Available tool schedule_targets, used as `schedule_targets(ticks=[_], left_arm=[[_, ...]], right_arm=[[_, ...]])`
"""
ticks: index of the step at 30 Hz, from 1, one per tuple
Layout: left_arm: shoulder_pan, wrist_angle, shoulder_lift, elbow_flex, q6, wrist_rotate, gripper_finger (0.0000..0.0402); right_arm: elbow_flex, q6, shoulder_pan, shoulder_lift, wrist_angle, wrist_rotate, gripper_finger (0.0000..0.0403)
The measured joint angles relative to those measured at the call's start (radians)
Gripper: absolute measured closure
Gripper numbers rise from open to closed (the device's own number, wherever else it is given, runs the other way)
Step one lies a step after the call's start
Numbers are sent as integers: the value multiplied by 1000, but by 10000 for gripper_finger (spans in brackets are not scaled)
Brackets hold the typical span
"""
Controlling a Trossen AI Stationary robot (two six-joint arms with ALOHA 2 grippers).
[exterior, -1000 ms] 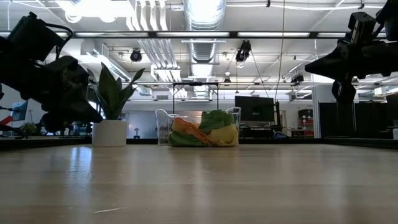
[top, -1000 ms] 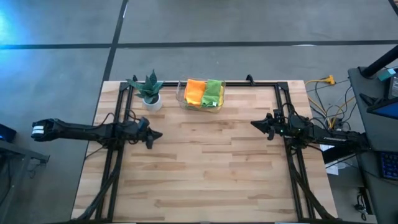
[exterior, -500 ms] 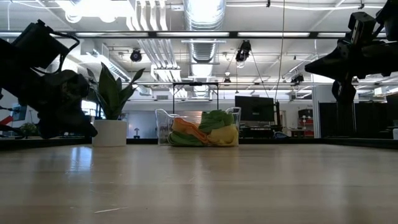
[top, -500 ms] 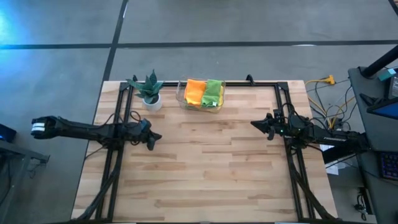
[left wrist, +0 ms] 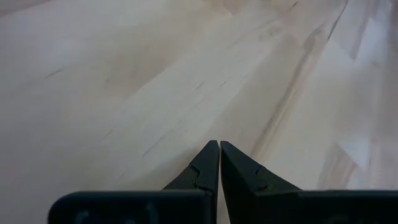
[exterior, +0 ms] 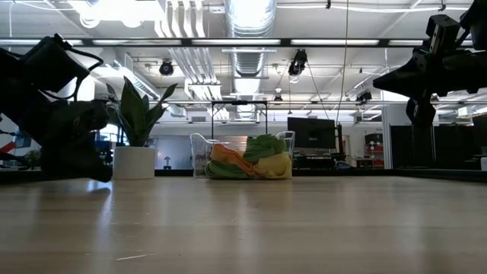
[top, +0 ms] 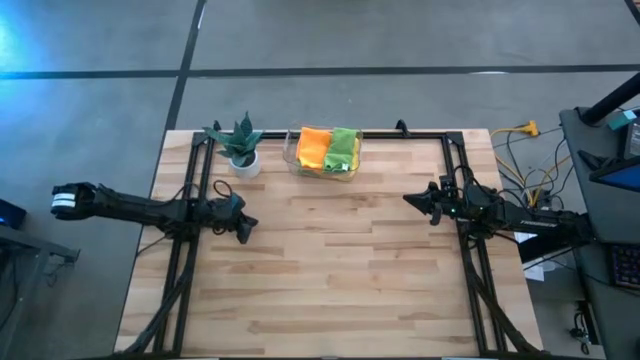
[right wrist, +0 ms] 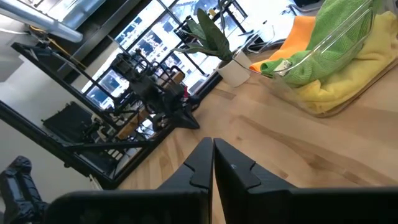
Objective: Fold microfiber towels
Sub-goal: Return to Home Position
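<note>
**Task items.** The microfiber towels (top: 327, 150) are lying folded and packed inside the clear bin (top: 290, 158), which is sitting at the twelve o'clock edge of the bench (top: 330, 280). Orange, green and yellow cloth are showing through its wall. The number of cloths in the stack cannot be told. A potted plant (top: 241, 145) is standing just beside the bin, toward eleven o'clock. No loose towel is showing elsewhere on the bench.

**Arms.** The left pincer (top: 243, 228) is hanging low over the bench at nine o'clock, fingers pressed together and gripping nothing. The right pincer (top: 408, 199) is hovering higher at three o'clock, likewise closed and empty.

**Progress.** Folding and binning are looking complete. Only parking both arms appears to be outstanding.
</note>
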Motion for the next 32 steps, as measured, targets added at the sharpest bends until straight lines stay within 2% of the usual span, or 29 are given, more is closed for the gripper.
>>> schedule_targets(ticks=[17, 32], left_arm=[[0, 5, 108, 2, 0, 0, 402], [0, 55, 117, 3, 0, 0, 402]], right_arm=[[0, 0, 0, 0, 0, 0, 394], [0, 0, 0, 0, 0, 0, 394]])
